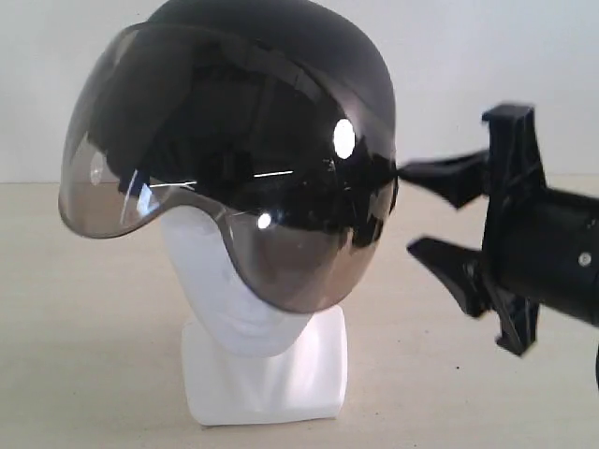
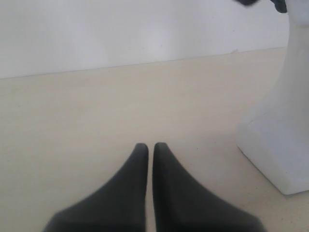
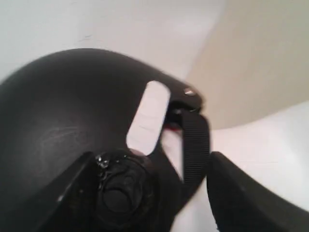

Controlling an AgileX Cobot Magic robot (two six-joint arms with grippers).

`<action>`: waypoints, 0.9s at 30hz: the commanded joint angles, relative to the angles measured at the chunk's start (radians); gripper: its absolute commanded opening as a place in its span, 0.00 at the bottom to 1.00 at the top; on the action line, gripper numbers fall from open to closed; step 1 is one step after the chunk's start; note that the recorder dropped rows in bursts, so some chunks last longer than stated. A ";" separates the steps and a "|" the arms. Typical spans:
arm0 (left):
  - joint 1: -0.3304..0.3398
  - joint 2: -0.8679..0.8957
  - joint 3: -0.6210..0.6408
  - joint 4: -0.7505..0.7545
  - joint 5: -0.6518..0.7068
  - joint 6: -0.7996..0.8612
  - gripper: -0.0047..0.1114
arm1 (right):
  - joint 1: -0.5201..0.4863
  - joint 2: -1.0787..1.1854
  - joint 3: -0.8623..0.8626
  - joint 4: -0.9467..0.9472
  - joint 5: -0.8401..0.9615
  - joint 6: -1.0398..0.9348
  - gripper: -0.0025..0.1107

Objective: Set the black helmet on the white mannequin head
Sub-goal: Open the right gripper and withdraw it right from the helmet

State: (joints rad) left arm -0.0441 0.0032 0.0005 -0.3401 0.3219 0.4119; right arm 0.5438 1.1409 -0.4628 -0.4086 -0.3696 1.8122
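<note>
The black helmet [image 1: 281,56] sits on the white mannequin head [image 1: 225,290], its smoky visor [image 1: 187,168] down over the face. Beside the helmet's side rim my right gripper [image 1: 412,210] is open, its upper fingertip touching the rim. In the right wrist view that right gripper [image 3: 150,159] straddles the helmet [image 3: 63,106] edge, with the visor pivot [image 3: 120,193] and a strap [image 3: 195,145] between its spread fingers. My left gripper [image 2: 150,146] is shut on nothing, low over the table beside the mannequin's base [image 2: 275,140]. It is out of the exterior view.
The mannequin's squarish base [image 1: 271,383] stands on a beige table [image 1: 84,309] with a white wall behind. A white oval sticker [image 3: 148,118] marks the helmet's side. The right arm's black body [image 1: 552,253] fills the right edge of the exterior view.
</note>
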 commanded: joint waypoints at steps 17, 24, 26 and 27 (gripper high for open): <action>0.003 -0.003 0.000 0.000 -0.007 0.001 0.08 | -0.024 -0.161 0.031 -0.150 0.389 -0.175 0.55; 0.003 -0.003 0.000 0.000 -0.007 0.001 0.08 | -0.061 -0.331 0.031 -0.155 0.427 -0.485 0.11; 0.003 -0.003 0.000 0.000 -0.007 0.001 0.08 | -0.061 -0.355 0.031 -0.155 0.435 -0.529 0.02; 0.003 -0.003 0.000 0.000 -0.007 0.001 0.08 | -0.061 -0.355 0.031 -0.155 0.444 -0.545 0.02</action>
State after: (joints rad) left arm -0.0441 0.0032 0.0005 -0.3401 0.3219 0.4119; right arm 0.4891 0.8074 -0.4300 -0.5547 0.0543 1.3471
